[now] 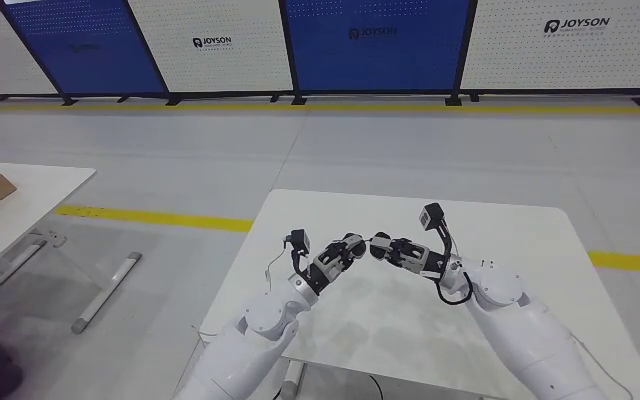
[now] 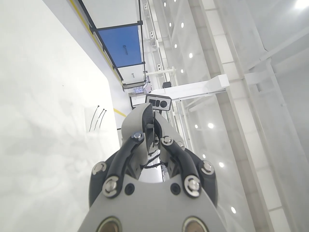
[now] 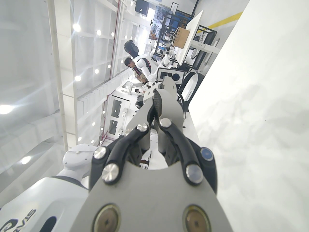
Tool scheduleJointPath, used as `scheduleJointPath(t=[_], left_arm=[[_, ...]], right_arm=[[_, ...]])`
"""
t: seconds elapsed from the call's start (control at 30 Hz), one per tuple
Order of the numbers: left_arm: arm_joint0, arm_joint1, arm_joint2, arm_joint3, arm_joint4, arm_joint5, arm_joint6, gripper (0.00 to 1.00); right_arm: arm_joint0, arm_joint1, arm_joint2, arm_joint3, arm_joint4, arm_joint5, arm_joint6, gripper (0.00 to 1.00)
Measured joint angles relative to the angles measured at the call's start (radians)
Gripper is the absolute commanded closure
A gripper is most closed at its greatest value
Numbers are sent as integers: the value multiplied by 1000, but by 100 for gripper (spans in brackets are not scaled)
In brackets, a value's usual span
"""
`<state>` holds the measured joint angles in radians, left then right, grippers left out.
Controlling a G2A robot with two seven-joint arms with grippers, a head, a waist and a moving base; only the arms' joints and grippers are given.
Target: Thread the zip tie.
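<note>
- Black-padded fingers of my left gripper (image 1: 357, 244) and right gripper (image 1: 379, 244) meet tip to tip, each pair pressed together.
- Whether a zip tie is pinched between them: cannot tell.

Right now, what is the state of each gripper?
Left gripper: closed; contents cannot be told.
Right gripper: closed; contents cannot be told.

The left gripper (image 1: 350, 246) and the right gripper (image 1: 383, 247) meet tip to tip above the counter (image 1: 500, 230), somewhat nearer its left edge than its right. A few loose zip ties (image 2: 97, 118) lie side by side on the counter, right of its middle.
</note>
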<state>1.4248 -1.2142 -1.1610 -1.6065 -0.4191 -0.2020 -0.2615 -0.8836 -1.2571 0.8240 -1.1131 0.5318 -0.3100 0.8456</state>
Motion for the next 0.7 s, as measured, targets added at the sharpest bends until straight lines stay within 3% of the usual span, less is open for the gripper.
scheduleJointPath(t=[0.37, 0.4, 0.43, 0.5, 0.7], left_arm=[[8, 1, -4, -5, 20, -14, -1, 100], [9, 1, -5, -5, 20, -14, -2, 87], [10, 1, -5, -7, 19, -14, -2, 54], [13, 1, -6, -11, 13, -14, -4, 2], [20, 1, -13, -23, 8, -20, -9, 0]], right_arm=[[-21, 1, 9, -32, -25, 20, -29, 100], [-24, 2, 12, -37, -29, 25, -31, 100], [-27, 2, 14, -41, -33, 29, -32, 100], [-30, 2, 19, -47, -43, 38, -33, 100], [-40, 1, 33, -58, -58, 50, -43, 100]])
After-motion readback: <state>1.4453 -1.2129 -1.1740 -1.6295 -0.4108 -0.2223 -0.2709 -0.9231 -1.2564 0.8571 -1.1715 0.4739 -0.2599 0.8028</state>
